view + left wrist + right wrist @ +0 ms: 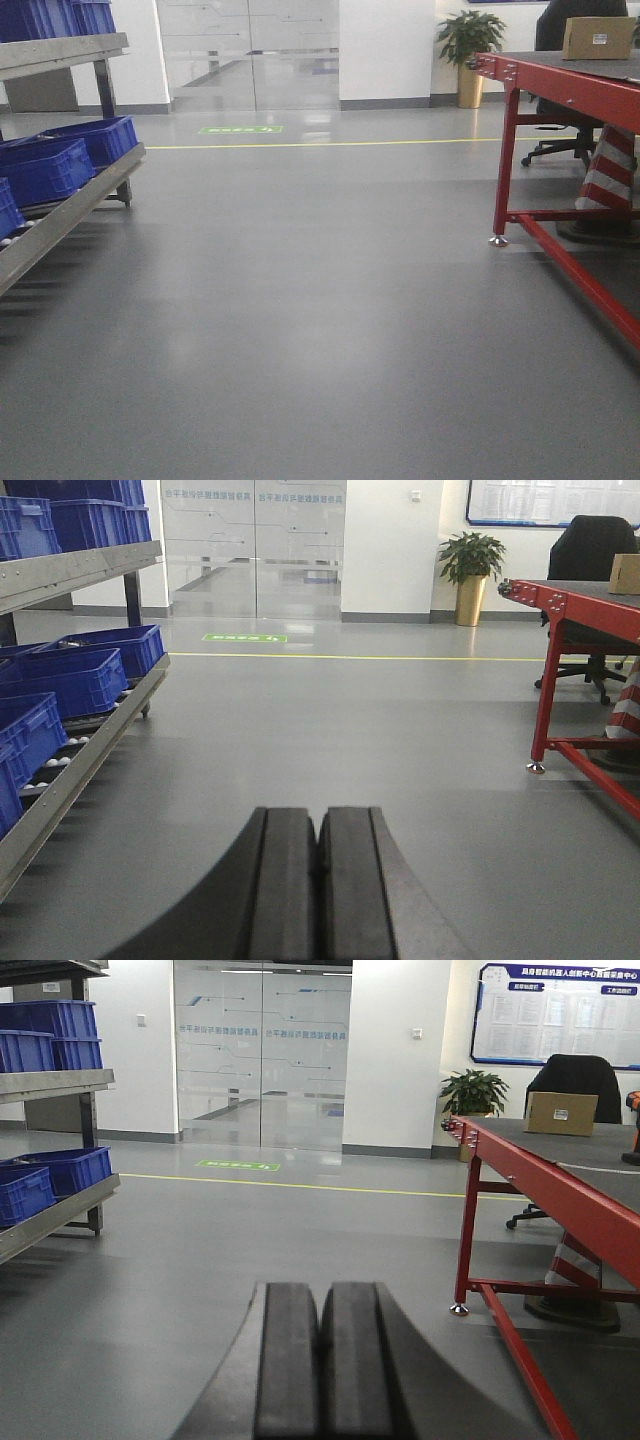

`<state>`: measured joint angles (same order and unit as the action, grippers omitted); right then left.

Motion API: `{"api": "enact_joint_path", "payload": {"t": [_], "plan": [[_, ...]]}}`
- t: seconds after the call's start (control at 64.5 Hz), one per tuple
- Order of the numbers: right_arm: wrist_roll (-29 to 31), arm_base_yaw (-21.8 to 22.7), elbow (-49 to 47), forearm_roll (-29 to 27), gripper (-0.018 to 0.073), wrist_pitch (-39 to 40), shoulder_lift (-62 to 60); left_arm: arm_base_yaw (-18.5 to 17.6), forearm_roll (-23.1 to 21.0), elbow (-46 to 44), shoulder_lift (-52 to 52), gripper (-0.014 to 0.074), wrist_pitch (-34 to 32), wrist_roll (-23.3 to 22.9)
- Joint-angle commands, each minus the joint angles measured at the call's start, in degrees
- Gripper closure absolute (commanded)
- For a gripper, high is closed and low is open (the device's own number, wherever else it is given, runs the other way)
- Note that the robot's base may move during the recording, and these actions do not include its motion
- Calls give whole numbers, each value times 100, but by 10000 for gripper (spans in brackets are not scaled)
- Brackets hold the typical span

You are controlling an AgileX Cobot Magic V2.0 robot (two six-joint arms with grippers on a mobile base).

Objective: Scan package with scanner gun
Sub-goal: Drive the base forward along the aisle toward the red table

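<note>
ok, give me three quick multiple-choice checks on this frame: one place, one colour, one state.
1. Where is the package relative to the red-framed table?
A) on its top
B) under it
C) leaning against its leg

2. What colour are the crates on the rack?
A) green
B) yellow
C) blue

3. What state are the left gripper and right gripper in?
A) both open
B) both shut, empty
C) one shut on the package

Answers:
1. A: the front and right wrist views show the box standing on the tabletop.
2. C: every crate in view is blue.
3. B: in each wrist view the pads meet with nothing between them.
</note>
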<state>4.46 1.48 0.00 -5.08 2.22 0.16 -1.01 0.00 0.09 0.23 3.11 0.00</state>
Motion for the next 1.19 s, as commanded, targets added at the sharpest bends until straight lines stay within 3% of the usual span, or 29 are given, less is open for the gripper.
{"api": "enact_joint_path", "payload": {"t": [0.0, 1.178], "plan": [[-5, 9, 0, 27, 721, 119, -16, 27, 0, -9, -23, 707, -106, 0], [-5, 9, 0, 27, 721, 119, -16, 27, 0, -9, -23, 707, -106, 0]]}}
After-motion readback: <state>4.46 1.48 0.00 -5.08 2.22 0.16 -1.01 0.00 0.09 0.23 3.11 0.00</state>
